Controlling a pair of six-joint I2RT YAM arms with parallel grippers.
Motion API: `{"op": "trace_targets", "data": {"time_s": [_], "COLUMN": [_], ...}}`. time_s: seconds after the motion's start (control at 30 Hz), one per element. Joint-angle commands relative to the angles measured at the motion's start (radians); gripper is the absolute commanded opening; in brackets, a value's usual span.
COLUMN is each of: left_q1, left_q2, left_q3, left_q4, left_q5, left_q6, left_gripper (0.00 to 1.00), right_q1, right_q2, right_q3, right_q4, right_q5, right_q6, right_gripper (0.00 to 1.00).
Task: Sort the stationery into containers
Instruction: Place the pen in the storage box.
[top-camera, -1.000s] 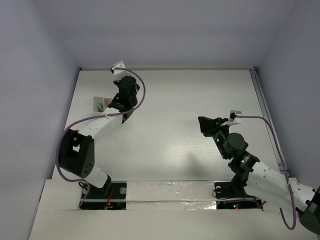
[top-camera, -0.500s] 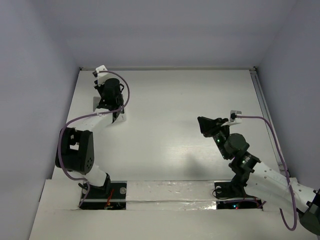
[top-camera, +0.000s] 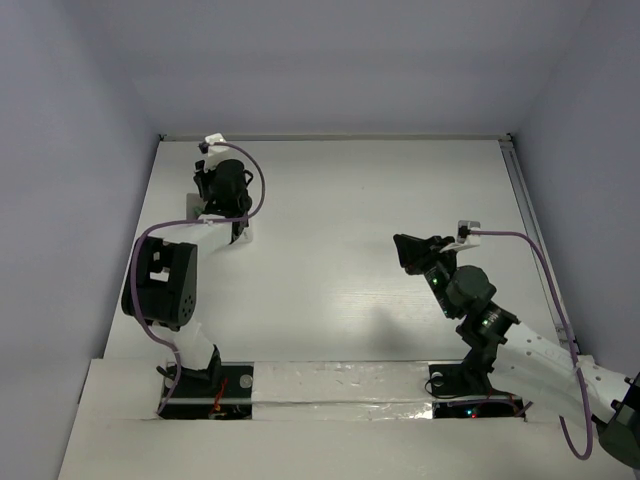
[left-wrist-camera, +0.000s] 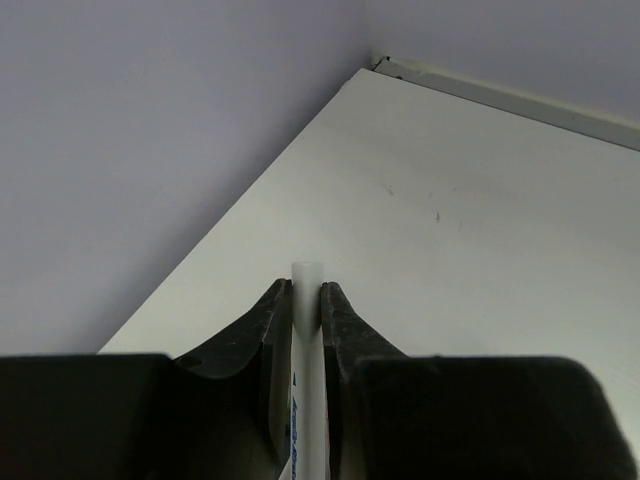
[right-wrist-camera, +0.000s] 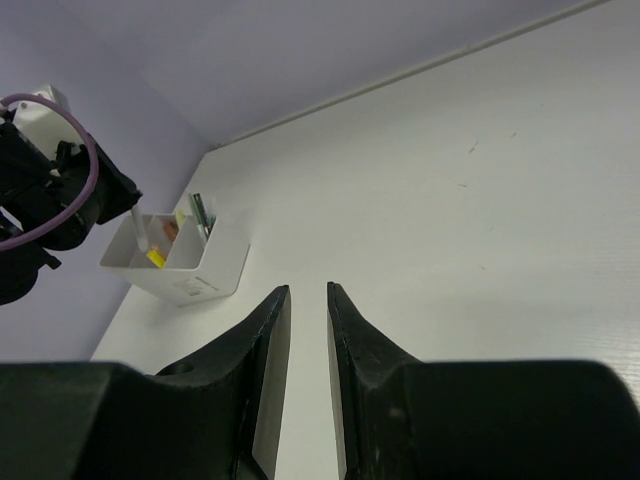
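The left hand is clenched on a white pen. The pen's blunt end stands just past the two dark fingers that press on it from either side, and small blue print shows lower on the barrel. From above, the left arm reaches toward the table's far left corner, with the left hand close to the left edge, over the spot where the tray stands. In the right wrist view the white tray sits near that left edge, and its compartments open upward. The white pen slants down from the left hand into the compartment nearest that hand, and a yellow piece shows at the pen's lower end. I cannot tell whether that piece is part of the pen. Something orange lies in the tray behind it. A dark green pen leans upright against the divider of the next compartment. The right hand is well apart from all this, over the bare right half of the table. It is released: its fingers are a narrow gap apart with nothing between them.
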Motion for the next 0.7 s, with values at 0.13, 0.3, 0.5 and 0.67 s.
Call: {"op": "trace_targets", "data": {"time_s": [0.13,0.3,0.5,0.67], "left_q1": [0.005,0.005,0.005,-0.04], "left_q2": [0.017,0.024,0.04,0.047], "left_q3": [-0.015,-0.035,-0.056,-0.067], "left_q4": [0.127,0.153,0.162,0.191], "left_q5": [-0.014,0.002,-0.031,-0.062], "left_q6": [0.111,0.099,0.075,0.102], "left_gripper": [0.0,0.0,0.0,0.03], "right_q1": [0.007,0.007,0.007,0.007], "right_q2": [-0.008,-0.018,-0.019,-0.025], "right_q3": [0.015,0.006,0.009,0.008], "right_q4": [0.027,0.031,0.028,0.028], "right_q5": [0.006,0.015,0.017,0.017], "right_q6": [0.001,0.002,0.002,0.005], "right_gripper": [0.27,0.26,0.26,0.26]}}
